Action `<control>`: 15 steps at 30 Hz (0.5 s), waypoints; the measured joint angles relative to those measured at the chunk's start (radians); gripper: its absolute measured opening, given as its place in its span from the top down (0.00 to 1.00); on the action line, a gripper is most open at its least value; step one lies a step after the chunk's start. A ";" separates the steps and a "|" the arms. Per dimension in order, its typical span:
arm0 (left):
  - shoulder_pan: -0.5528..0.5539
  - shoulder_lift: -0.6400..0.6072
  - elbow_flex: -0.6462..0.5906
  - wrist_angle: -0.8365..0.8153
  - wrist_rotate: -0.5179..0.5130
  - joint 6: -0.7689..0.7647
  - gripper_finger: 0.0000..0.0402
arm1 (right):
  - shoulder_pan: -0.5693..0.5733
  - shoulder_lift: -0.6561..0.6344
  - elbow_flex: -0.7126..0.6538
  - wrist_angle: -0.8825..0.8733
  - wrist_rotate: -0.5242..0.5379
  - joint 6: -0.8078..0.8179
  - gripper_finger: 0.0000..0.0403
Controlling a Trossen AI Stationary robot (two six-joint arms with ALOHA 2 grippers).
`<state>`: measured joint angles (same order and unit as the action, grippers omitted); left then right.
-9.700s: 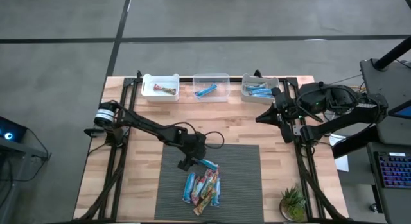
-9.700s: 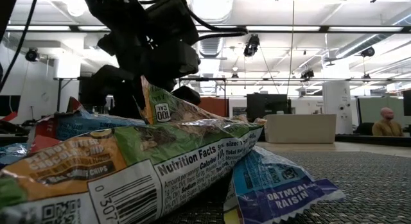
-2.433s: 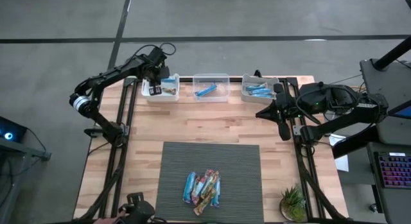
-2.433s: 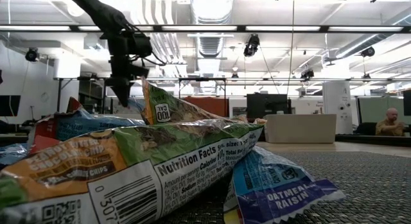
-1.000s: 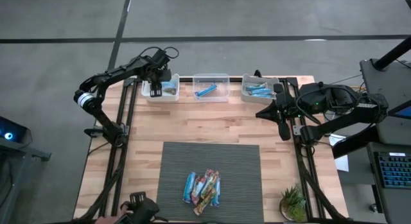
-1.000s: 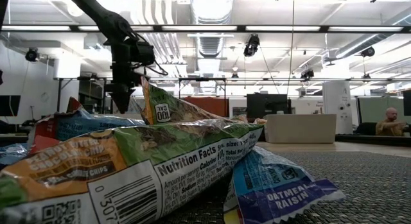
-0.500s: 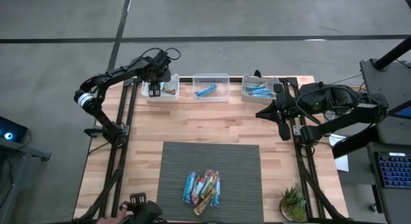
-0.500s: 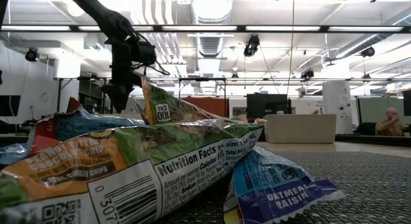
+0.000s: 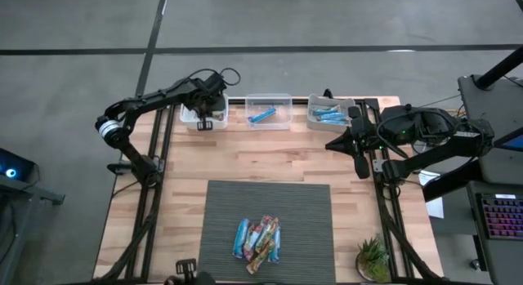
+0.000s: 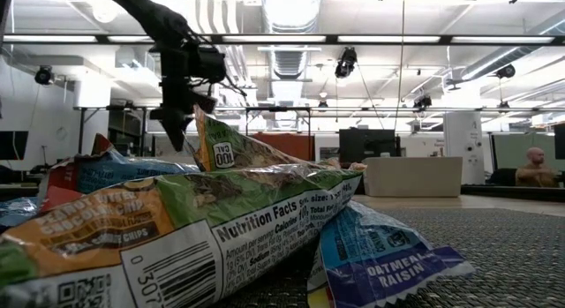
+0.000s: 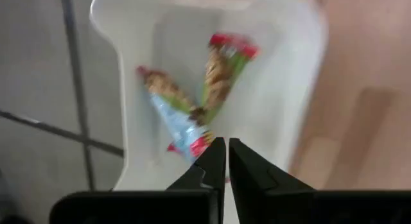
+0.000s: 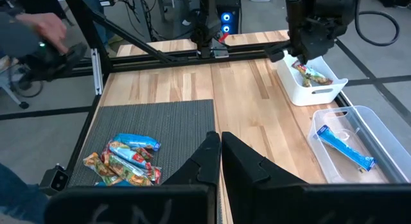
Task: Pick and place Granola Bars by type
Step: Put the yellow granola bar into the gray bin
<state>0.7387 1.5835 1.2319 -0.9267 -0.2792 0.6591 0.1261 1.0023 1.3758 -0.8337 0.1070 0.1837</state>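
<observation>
A heap of Granola Bars (image 9: 258,238) lies on the dark mat (image 9: 302,203), filling the foreground of the low view (image 10: 177,220). Two multicoloured bars (image 11: 192,108) lie in the white bin (image 9: 189,118) at the far left. My left gripper (image 11: 227,144) hovers shut and empty above that bin (image 9: 206,118). The middle clear bin (image 9: 268,111) holds one blue bar, and the right clear bin (image 9: 329,113) holds several. My right gripper (image 12: 220,137) waits shut and raised at the table's right side (image 9: 331,149).
A small potted plant (image 9: 373,259) stands at the near right corner. Bare wood lies between the mat and the bins. A person's hand (image 12: 45,22) shows beyond the table's near edge. Black frame rails (image 9: 159,154) run along both sides.
My left gripper has moved from over the mat to above the white bin, rising and turning, and its fingers have come together with nothing between them. A second bar now lies in the bin.
</observation>
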 joint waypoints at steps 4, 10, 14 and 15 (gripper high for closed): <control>-0.061 -0.016 0.030 -0.054 0.061 -0.086 1.00 | 0.000 0.000 0.000 0.000 -0.001 -0.003 0.98; -0.191 -0.086 0.067 -0.086 0.114 -0.212 1.00 | 0.000 0.000 0.000 0.000 -0.001 -0.003 0.98; -0.290 -0.173 0.068 -0.066 0.230 -0.370 1.00 | 0.000 0.000 0.000 0.000 -0.001 -0.001 0.98; -0.314 -0.196 0.068 -0.059 0.265 -0.408 1.00 | 0.000 0.000 0.000 0.000 -0.001 0.000 0.98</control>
<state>0.4251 1.3874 1.2995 -0.9855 -0.0147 0.2507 0.1261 1.0019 1.3758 -0.8333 0.1059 0.1832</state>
